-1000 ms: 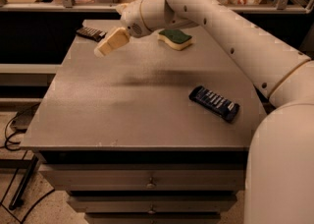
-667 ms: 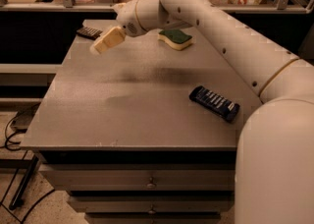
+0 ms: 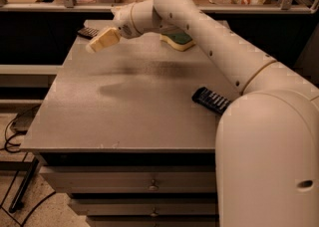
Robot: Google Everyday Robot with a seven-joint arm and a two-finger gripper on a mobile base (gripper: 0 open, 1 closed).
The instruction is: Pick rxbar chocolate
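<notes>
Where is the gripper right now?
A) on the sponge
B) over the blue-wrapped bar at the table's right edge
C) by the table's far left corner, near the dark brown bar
C: the gripper hangs by the far left corner, close to the rxbar chocolate, away from the sponge and the blue bar.

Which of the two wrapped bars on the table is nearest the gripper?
The rxbar chocolate, dark brown, at the far left corner, just behind the gripper. The blue bar lies by the right edge, much farther off.
</notes>
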